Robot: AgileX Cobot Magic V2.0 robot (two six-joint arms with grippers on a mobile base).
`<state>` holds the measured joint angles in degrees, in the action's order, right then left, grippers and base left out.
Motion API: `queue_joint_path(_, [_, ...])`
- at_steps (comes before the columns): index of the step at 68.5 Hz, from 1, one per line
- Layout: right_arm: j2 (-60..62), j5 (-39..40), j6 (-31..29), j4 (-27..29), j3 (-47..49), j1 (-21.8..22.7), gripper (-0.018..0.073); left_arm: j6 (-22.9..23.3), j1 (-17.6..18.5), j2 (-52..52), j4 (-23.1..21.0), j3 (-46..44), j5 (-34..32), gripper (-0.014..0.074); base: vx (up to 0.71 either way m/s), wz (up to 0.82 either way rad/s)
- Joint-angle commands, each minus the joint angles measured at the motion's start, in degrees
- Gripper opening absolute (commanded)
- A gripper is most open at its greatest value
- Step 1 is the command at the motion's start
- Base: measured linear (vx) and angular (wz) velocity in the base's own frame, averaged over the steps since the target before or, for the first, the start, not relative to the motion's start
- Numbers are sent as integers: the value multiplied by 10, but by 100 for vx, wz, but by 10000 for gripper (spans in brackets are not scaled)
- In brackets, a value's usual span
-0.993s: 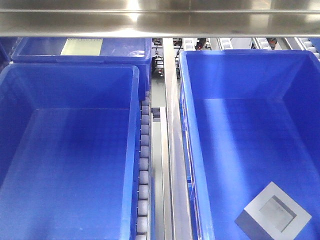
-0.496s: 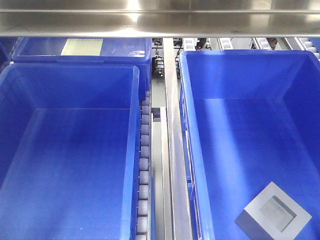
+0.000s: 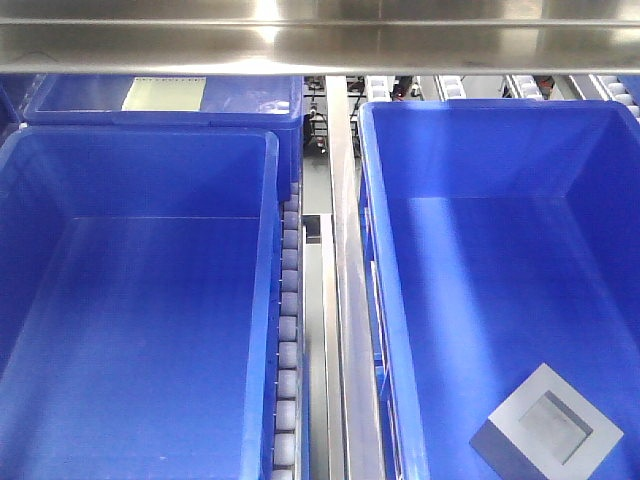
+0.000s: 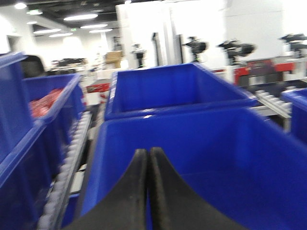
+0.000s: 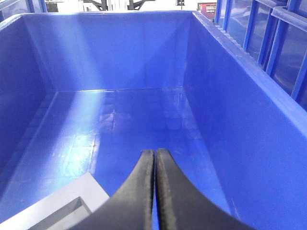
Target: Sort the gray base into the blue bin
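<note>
Gray base (image 3: 546, 423) lying on the floor of the blue bin (image 3: 395, 330) toward its front left corner, recess up, partly cut off in the right wrist view. Left gripper (image 4: 147, 158) and right gripper (image 5: 155, 158) both closed, holding nothing.

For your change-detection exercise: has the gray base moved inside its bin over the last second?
No. The gray base sits in the same near corner of the blue bin, no closer to the bin's walls than before.
</note>
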<state>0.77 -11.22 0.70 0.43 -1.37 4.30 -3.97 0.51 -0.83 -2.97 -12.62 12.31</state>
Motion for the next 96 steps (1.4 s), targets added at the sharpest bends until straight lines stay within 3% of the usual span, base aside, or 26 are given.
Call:
queue_joint_path(1, [5, 28, -7, -4, -3, 3, -5, 2, -10, -7, -3, 28, -85, -8, 0, 0])
queue_joint_path(17, [5, 28, -7, -4, -3, 3, -5, 3, -10, -7, -3, 130, -141, -8, 0, 0])
queue_joint_path(96, [5, 28, -7, -4, -3, 3, -5, 3, -10, -7, -3, 129, -127, -8, 0, 0])
